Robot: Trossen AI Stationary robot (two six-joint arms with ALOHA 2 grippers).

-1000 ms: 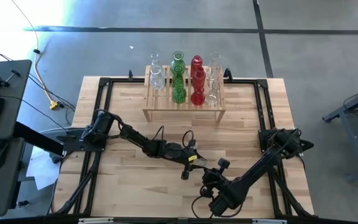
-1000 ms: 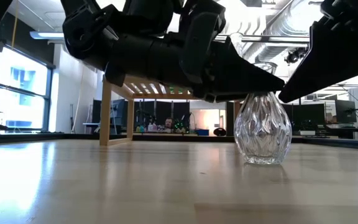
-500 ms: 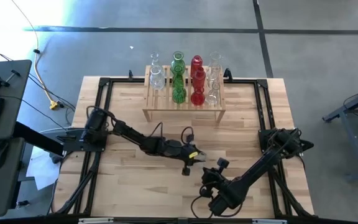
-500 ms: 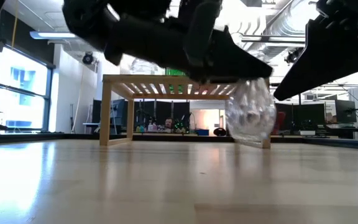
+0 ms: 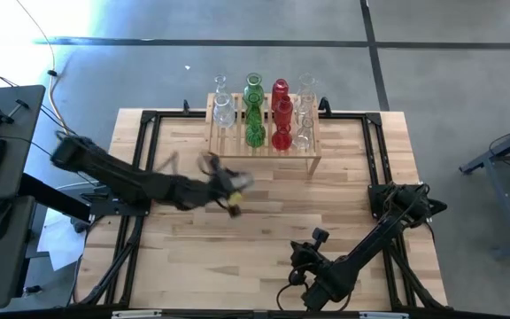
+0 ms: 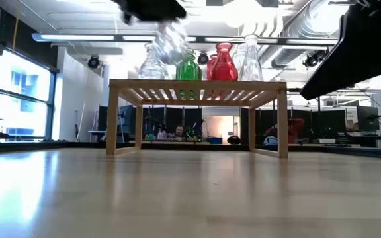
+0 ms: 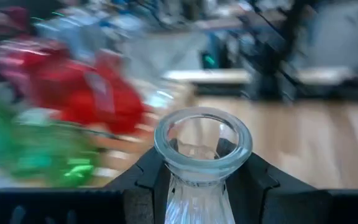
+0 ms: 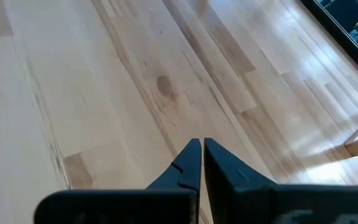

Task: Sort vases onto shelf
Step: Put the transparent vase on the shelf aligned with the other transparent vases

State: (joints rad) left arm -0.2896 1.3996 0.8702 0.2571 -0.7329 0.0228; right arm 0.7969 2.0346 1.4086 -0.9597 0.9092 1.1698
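My left gripper [image 5: 233, 184] is shut on a clear glass vase [image 6: 170, 43] and holds it in the air just in front of the shelf [image 5: 262, 152], about level with the shelf top [image 6: 197, 84]. Its flared mouth [image 7: 202, 140] shows in the left wrist view. On the slatted top stand clear, green [image 5: 254, 111] and red [image 5: 281, 113] vases, upright on their bases. My right gripper [image 8: 201, 146] is shut on nothing, low over the bare wood by the table's near edge [image 5: 304, 266]. My left gripper pinches the clear vase's neck [image 7: 197, 186] just under the flared mouth, one finger on each side. The fingers come at it nearly level from the table's left. The vase is lifted clear of the table, its body hanging below the fingers.
The shelf's front legs [image 6: 113, 119] stand on the far half of the table. A black frame [image 5: 149, 120] runs round the tabletop. Bare wood [image 5: 264, 239] lies between the shelf and the near edge. My right arm [image 6: 369, 46] hangs over the right side.
My left gripper has risen and swung toward the table's far left, up to the shelf front, tipping from downward to nearly level. The clear vase, which stood on the table, is now lifted clear to shelf-top height.
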